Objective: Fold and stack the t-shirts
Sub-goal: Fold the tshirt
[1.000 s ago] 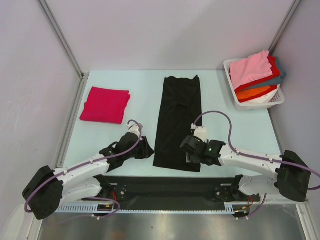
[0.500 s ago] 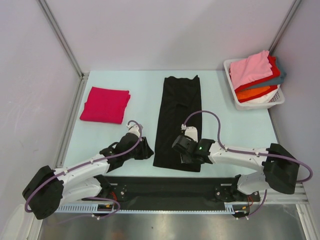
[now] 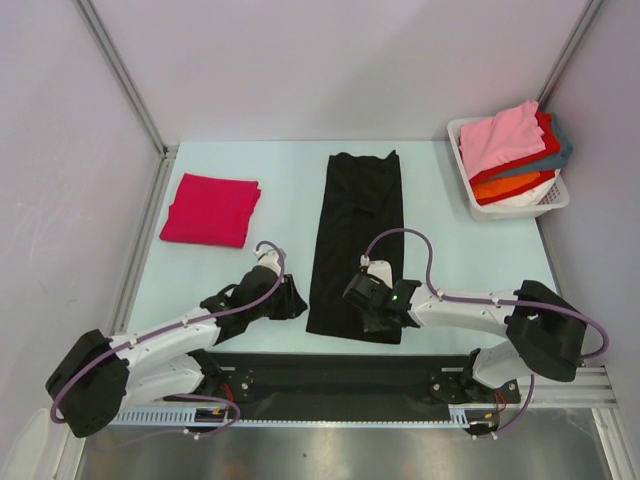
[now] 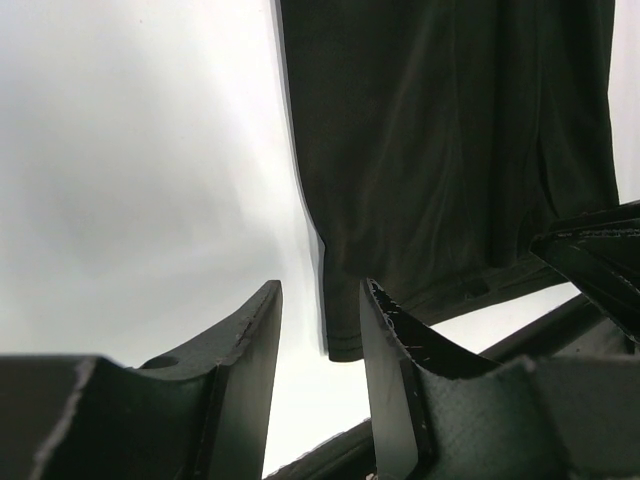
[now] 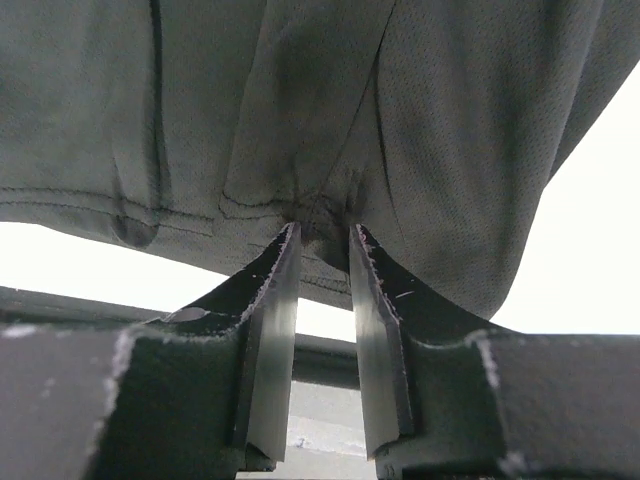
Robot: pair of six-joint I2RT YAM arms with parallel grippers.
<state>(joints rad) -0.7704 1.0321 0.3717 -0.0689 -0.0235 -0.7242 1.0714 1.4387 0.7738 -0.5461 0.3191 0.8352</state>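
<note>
Right now the black shirt (image 3: pixel 355 235) lies flat in the middle of the table (image 3: pixel 270 170), folded into a long narrow strip that runs from the far side towards me. My right gripper (image 3: pixel 366 312) sits on its near hem, and on the right wrist camera I see the two fingers (image 5: pixel 275 300) drawn close together with a pucker of the hem caught between their tips. My left gripper (image 3: pixel 288 298) rests low just beside the strip's near left corner; its fingers stand apart with nothing between them, and the corner of the cloth shows beyond the gap.

Well off to the far left, a magenta shirt (image 3: pixel 210 208) lies folded into a neat rectangle. At the far right corner a white slatted basket (image 3: pixel 520 206) holds a heap: a pink shirt (image 3: pixel 500 138) on top, a red shirt (image 3: pixel 545 128) and a teal shirt (image 3: pixel 563 150) under it, and an orange shirt (image 3: pixel 510 185) lower down.
</note>
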